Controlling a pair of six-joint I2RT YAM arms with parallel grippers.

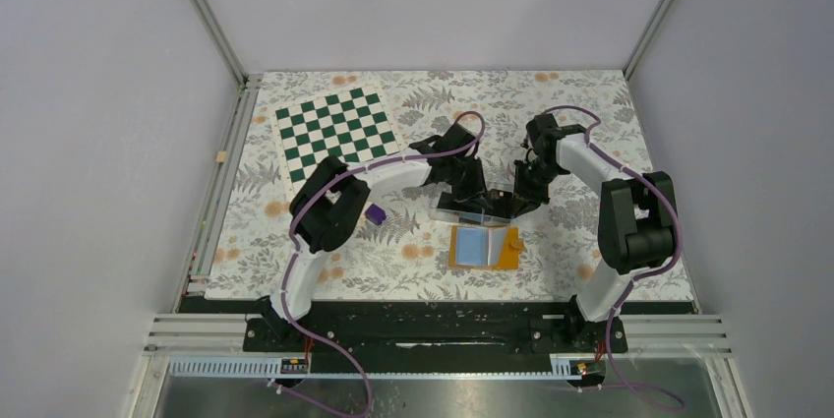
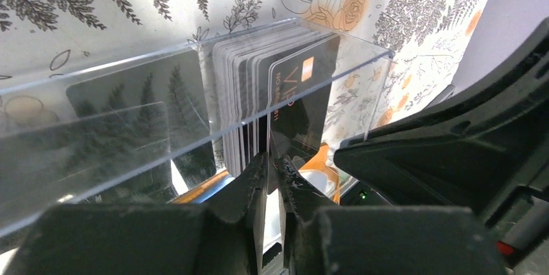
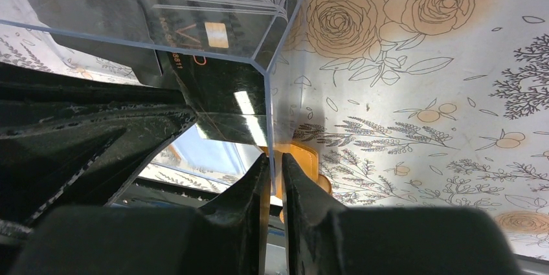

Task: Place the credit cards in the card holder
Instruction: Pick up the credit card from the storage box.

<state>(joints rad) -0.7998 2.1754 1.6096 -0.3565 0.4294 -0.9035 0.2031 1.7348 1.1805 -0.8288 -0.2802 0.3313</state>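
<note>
A clear plastic box holds a stack of black credit cards standing on edge. My left gripper is shut on the edge of the front card, which bears orange lettering and sticks partly out of the box. My right gripper is shut on the box's thin clear end wall. The orange card holder lies open just in front of the box, its light blue pockets facing up.
A green-and-white chequered mat lies at the back left of the flowered tablecloth. A small purple object sits beside the left arm's elbow. Grey walls close in the table on three sides.
</note>
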